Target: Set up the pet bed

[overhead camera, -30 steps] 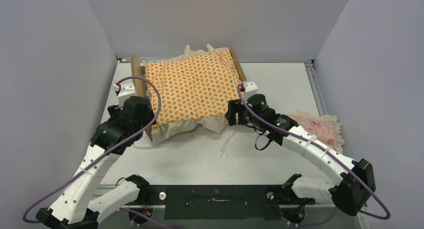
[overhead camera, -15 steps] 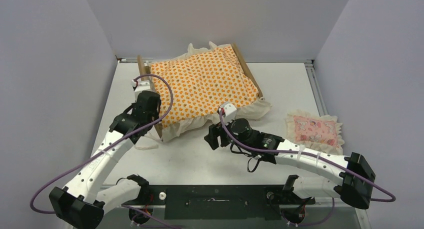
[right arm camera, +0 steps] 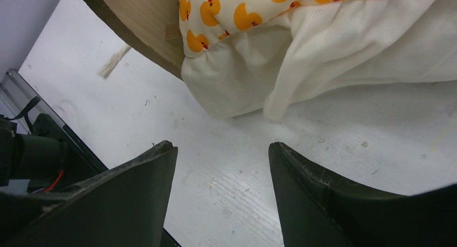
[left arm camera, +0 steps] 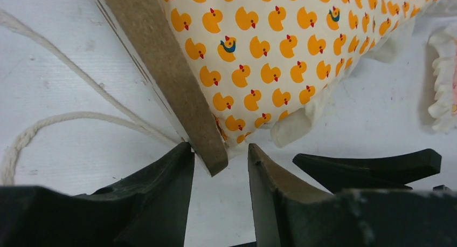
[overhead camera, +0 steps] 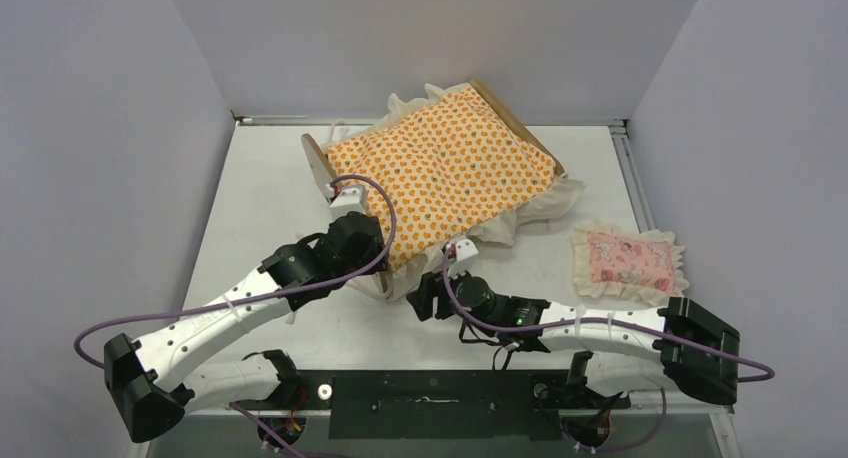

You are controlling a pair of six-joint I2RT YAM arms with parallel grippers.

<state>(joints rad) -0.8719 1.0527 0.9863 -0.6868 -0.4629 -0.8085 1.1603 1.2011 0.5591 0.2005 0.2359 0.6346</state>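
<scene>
The left claw (left arm camera: 219,146) stood part-open astride the near corner of the pet bed (left arm camera: 161,58), not clamped; its board ran ahead and leftward. The right claw (right arm camera: 222,145) gaped empty, the pet bed just beyond.

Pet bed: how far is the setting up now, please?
Done: the duck-print mattress lies on the pet bed. In hand: the left gripper straddles its board's end, jaws not clamped; the right gripper hangs open, empty. Left: the pink pillow, apart on the table, probably goes on.
</scene>
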